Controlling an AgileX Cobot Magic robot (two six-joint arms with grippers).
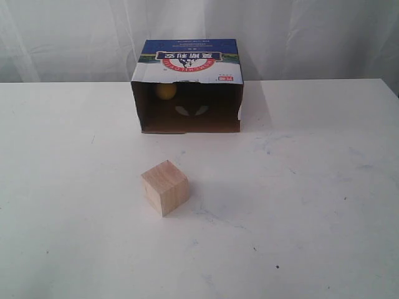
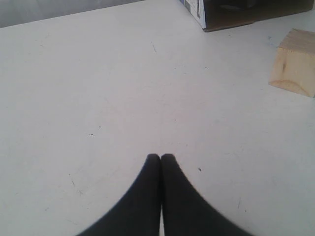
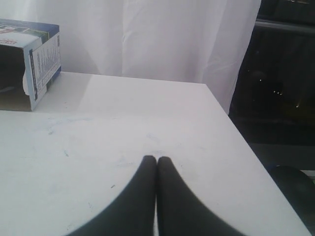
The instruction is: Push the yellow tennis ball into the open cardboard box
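The white worktop (image 1: 312, 205) carries the open cardboard box (image 1: 187, 59) at its far middle, dark mouth facing the camera. The left hand (image 2: 160, 156) and right hand (image 3: 156, 158) each have their black fingers pressed together, holding nothing, above bare worktop. A pale wooden cube (image 1: 165, 187) stands well in front of the box. The yellow tennis ball (image 1: 166, 91) sits inside the box, deep in its left part.

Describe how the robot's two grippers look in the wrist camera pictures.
The left gripper and the right gripper look alike: each has two matte black fingers, broad at the base, curving in to narrow rounded tips. No markings, cables or sleeves show, and the arms themselves are out of every view.
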